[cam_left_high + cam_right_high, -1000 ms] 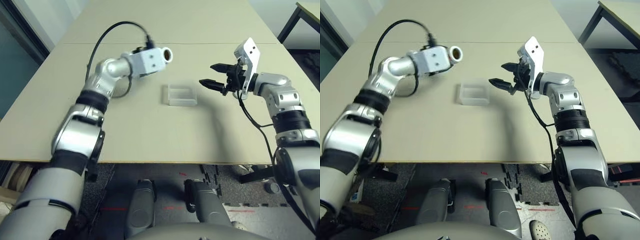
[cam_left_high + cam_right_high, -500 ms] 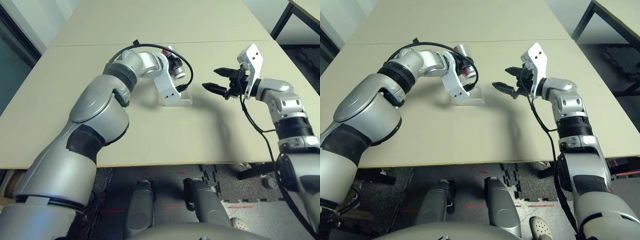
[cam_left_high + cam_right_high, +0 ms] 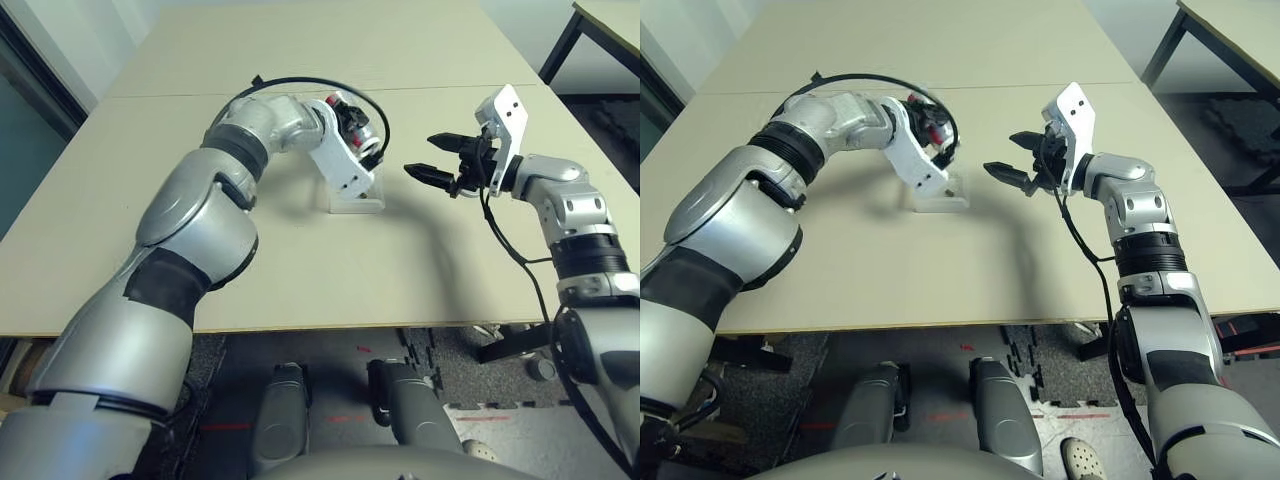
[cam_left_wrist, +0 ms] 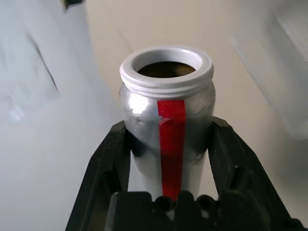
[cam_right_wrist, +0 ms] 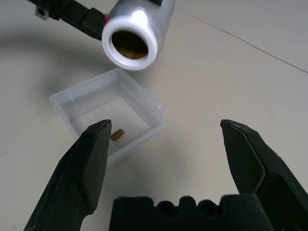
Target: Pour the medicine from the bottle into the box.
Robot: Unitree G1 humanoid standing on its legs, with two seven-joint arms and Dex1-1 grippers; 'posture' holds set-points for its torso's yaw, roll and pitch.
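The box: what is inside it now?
One small brownish pill lies on the floor of the box. The right end effector's finger covers the near corner, so anything lying there cannot be seen.

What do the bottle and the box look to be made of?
Bottle: seemingly metal or metallised plastic, with a glossy silver body showing bright highlights, a matte white plastic-looking threaded neck and a red strip down its side. Box: clear plastic, slightly frosted; the table and a brownish pill show through it.

bottle (image 5: 136, 30) above box (image 5: 109, 115), pill (image 5: 117, 134) inside
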